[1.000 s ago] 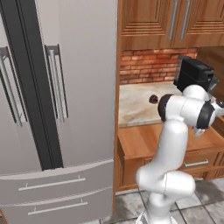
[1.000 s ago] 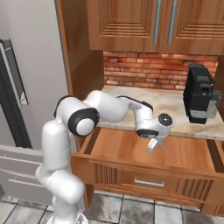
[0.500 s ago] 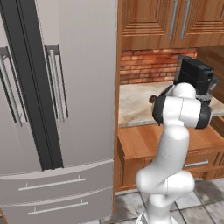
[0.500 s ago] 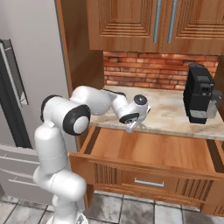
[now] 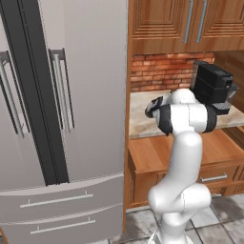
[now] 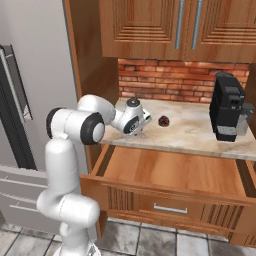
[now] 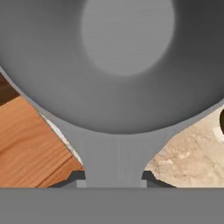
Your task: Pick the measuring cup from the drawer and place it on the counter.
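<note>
Fridge (image 5: 62, 119) to the hand's left. Counter (image 6: 200, 135) under and ahead of the hand; drawer (image 6: 170, 175) pulled open below it. Black machine (image 6: 227, 107) far to the hand's right. Gripper (image 6: 141, 131) clamped on the cup's handle; cup (image 7: 122, 61) held just ahead of the fingers, over the counter edge. Dark round object (image 6: 163, 120) just to the hand's right.

Red brick wall (image 6: 170, 80) at far side beneath wooden upper cabinets (image 6: 170, 30). Grey fridge (image 5: 57, 119) stands left. Grey tiled floor (image 6: 165, 245) near. Black appliance (image 6: 227, 107) right.
</note>
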### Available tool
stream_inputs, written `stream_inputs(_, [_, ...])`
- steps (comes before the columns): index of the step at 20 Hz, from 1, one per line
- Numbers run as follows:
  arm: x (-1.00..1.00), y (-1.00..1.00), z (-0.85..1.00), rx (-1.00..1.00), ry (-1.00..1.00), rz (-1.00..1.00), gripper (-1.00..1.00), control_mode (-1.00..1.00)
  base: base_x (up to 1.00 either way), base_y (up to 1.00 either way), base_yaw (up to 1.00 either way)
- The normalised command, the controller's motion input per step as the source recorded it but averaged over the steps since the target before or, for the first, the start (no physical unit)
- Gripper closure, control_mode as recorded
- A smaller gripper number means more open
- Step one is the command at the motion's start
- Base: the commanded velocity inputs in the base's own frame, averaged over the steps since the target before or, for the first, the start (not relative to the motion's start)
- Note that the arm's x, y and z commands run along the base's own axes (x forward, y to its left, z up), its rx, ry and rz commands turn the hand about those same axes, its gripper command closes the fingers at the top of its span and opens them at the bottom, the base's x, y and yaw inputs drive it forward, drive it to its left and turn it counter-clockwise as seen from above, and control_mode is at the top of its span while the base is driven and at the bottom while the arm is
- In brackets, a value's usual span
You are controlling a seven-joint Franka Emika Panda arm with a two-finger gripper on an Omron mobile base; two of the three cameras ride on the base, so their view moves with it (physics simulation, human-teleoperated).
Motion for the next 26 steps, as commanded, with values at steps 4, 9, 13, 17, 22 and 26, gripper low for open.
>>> stream_inputs(4, [0.68,0.11,0.00,0.00,0.06,-0.06,1.00,-1.00,0.00,0.00,0.00])
stream_inputs(9, [0.80,0.00,-0.21,0.05,0.10,-0.03,1.00,-1.00,0.00,0.00,0.00])
stream_inputs(13, [0.97,0.00,-0.38,0.03,0.19,0.00,1.00,-1.00,0.00,0.00,0.00])
stream_inputs(17, [0.99,0.11,-0.37,0.00,0.17,0.00,-1.00,-1.00,0.00,0.00,0.00])
stream_inputs(22, [0.21,0.04,0.00,0.00,-0.01,0.00,-1.00,-1.00,0.00,0.00,0.00])
stream_inputs(26, [-0.54,-0.04,0.35,0.00,-0.19,0.00,-1.00,-1.00,0.00,0.00,0.00])
